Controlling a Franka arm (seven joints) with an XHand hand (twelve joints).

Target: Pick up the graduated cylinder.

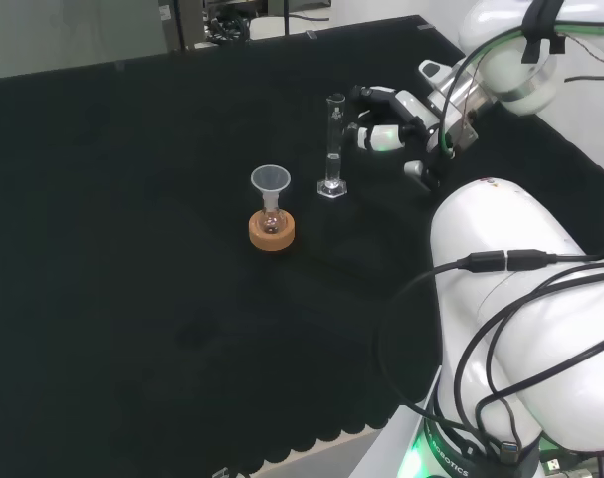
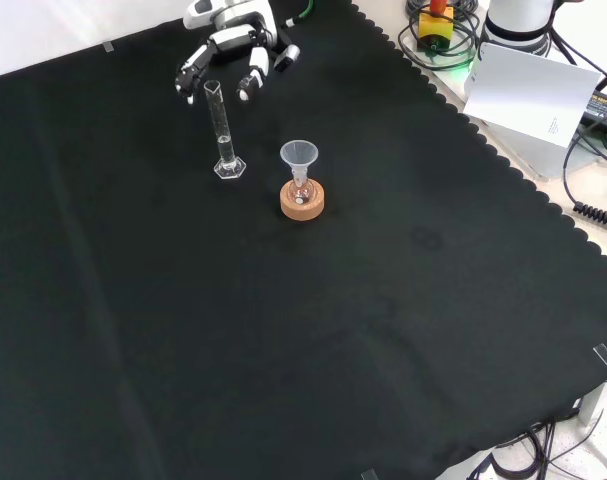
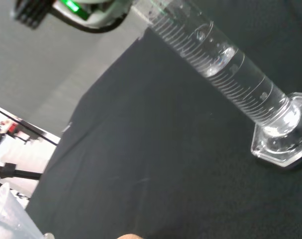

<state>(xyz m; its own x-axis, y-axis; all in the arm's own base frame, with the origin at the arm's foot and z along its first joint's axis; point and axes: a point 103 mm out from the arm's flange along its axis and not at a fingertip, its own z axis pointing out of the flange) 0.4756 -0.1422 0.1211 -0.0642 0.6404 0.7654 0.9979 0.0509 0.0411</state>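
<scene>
A clear graduated cylinder (image 1: 333, 147) stands upright on its hexagonal foot on the black cloth; in the front view the cylinder (image 2: 223, 133) is at the upper left, and in the wrist view the cylinder (image 3: 225, 74) is close, with its scale lines plain. The black and white hand (image 1: 393, 129) hovers just right of the cylinder's upper part in the head view, apart from it, fingers relaxed and spread. In the front view the hand (image 2: 233, 50) is just beyond the cylinder's top, with nothing held.
A small flask with a clear funnel (image 1: 271, 183) in its neck sits on a cork ring (image 1: 272, 231), left of the cylinder in the head view. The arm's white links (image 1: 510, 299) stand at that view's right. The cloth's scalloped edge (image 2: 503, 160) runs down the front view's right.
</scene>
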